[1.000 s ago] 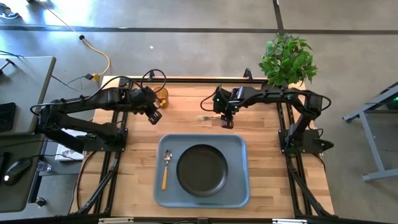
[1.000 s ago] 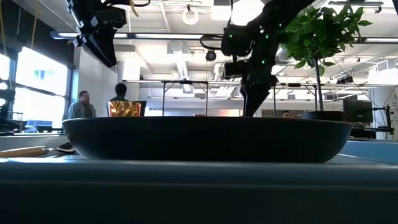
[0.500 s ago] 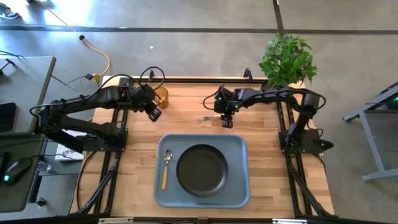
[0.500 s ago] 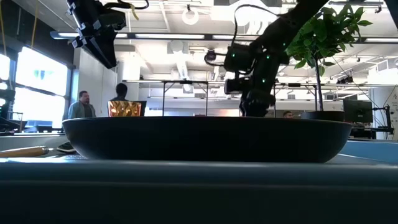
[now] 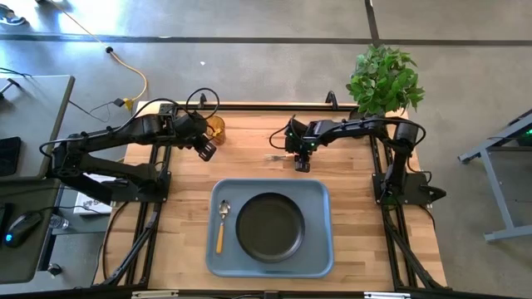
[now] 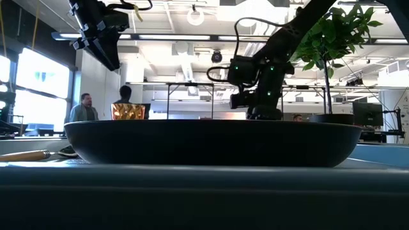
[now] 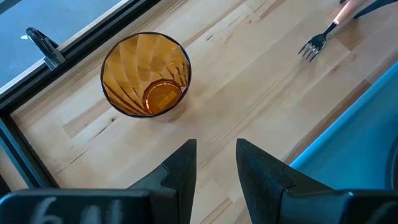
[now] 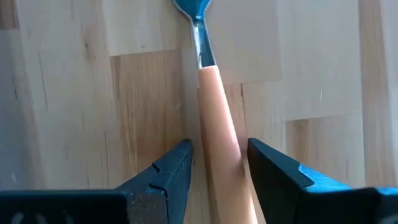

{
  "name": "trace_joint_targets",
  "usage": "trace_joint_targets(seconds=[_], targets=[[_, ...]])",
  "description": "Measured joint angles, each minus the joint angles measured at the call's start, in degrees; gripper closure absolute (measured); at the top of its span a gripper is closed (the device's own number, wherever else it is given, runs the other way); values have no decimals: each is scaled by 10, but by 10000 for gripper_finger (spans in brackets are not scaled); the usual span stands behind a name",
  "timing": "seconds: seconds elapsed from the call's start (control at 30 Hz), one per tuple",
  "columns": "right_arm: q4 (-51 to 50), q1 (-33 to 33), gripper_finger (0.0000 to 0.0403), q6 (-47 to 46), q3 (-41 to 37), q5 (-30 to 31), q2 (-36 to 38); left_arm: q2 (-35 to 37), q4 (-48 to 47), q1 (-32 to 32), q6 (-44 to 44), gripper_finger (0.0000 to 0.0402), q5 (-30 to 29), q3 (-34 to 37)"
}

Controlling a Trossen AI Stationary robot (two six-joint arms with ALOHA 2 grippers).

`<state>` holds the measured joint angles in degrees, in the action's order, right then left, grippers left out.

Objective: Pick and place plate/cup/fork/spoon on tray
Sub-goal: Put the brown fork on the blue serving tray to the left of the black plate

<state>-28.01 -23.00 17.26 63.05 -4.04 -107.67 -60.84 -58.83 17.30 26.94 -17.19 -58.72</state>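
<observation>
Wooden fork [image 8: 217, 118] handle lies between right pincer [image 8: 217, 165] fingers, spread apart; left pincer [image 7: 216, 163] apart

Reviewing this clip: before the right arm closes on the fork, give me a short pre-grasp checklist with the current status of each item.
1. Right gripper open around the fork handle: ok.
2. Fork flat on the table, off the tray: ok.
3. Fingers low enough to pinch the handle: cannot tell.
4. Tray has bare room beside the plate and spoon: ok.
5. Left gripper open, above the table short of the cup, away from the fork: ok.
</observation>
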Motion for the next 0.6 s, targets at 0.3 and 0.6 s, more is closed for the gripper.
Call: trace_joint_targets(seconds=[0.3, 0.6], targets=[[0, 0, 313, -73, 0, 4, -1, 0, 0, 0, -1, 300, 0, 0], [-3, 3, 366, -136, -1, 15, -2, 0, 0, 0, -1, 300, 0, 0]])
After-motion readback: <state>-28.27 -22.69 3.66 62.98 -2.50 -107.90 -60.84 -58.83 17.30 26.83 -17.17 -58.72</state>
